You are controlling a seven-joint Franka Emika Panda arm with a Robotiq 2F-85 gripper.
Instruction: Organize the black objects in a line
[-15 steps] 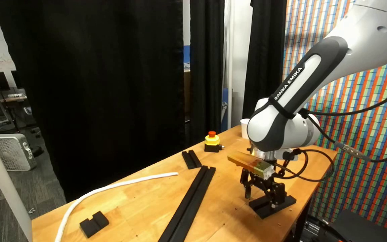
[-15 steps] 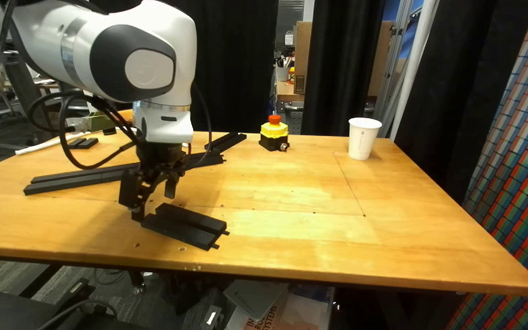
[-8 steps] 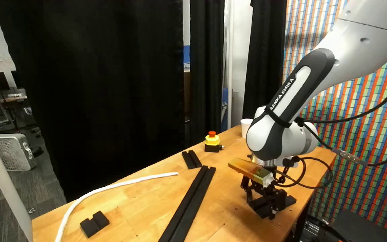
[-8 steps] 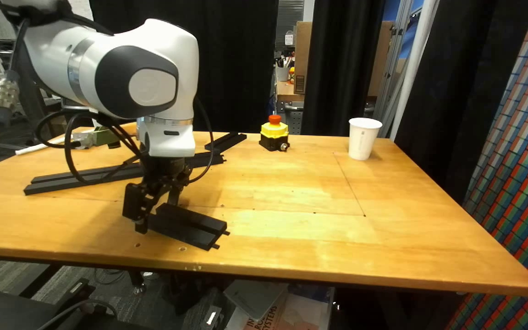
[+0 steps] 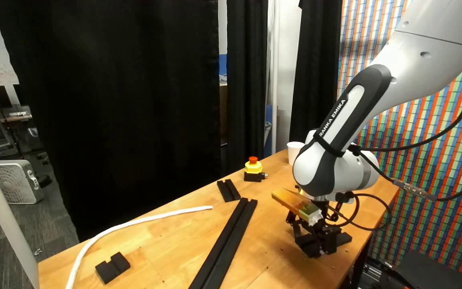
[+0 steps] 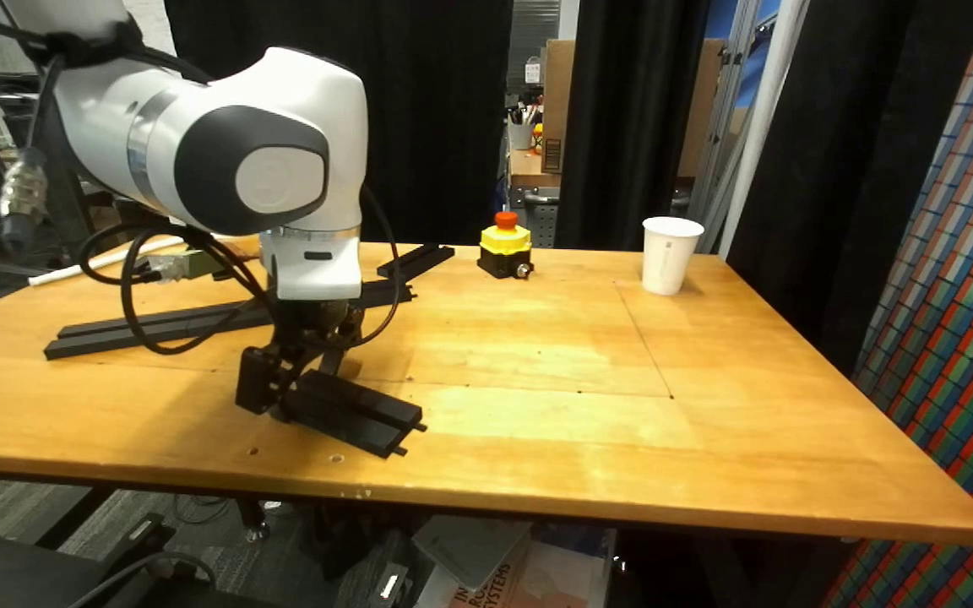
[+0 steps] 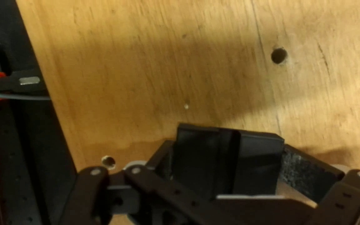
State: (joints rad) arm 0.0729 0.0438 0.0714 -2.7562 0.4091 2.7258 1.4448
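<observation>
- The grooved black block (image 7: 205, 157) takes up the space between the fingers of the gripper (image 7: 227, 162), one finger against each side
- In the wrist view, bare wood of the table (image 7: 152, 78) spreads beyond the block, up to the table edge at left
- In an exterior view, a wide stretch of bare wood runs from the block to the upright white cup (image 6: 670, 262); a lane passes between cup and red-topped yellow button box (image 6: 505, 243)
- The long black bar (image 5: 227, 241) lies between gripper and white rope (image 5: 138, 220), with bare wood either side
- The shorter black block (image 5: 228, 190) narrows the room at the bar's end nearest the box
- A cable loop (image 5: 371, 229) hangs beside the gripper
</observation>
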